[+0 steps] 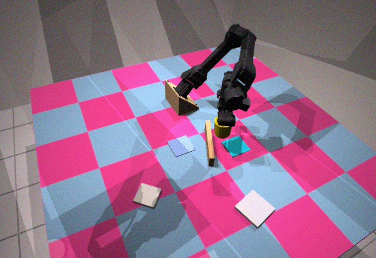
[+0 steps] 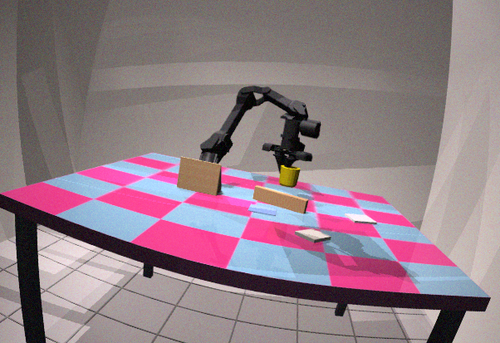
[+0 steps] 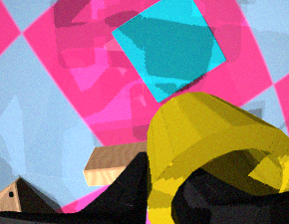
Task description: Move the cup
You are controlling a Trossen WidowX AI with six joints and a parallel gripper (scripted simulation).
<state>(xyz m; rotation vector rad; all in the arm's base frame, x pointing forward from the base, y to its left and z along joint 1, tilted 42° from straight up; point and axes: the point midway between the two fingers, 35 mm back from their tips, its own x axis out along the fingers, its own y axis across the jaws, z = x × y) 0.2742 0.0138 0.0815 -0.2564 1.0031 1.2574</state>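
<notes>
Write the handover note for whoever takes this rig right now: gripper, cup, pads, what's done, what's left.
Gripper: shut on the yellow cup, gripping it from above.
Cup: upright, on the teal-pad side of the wooden bar, near the teal pad but not over it. Marbles cannot be seen.
Lavender pad: nothing stands on it.
Done: cup picked up and carried over the bar.
Left: bring it over the teal pad, set it down level, open the fingers, back away.

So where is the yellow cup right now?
The cup hangs in the pincer, shut on it above the table. In the top view it is just right of the wooden bar, behind the teal pad.
</notes>
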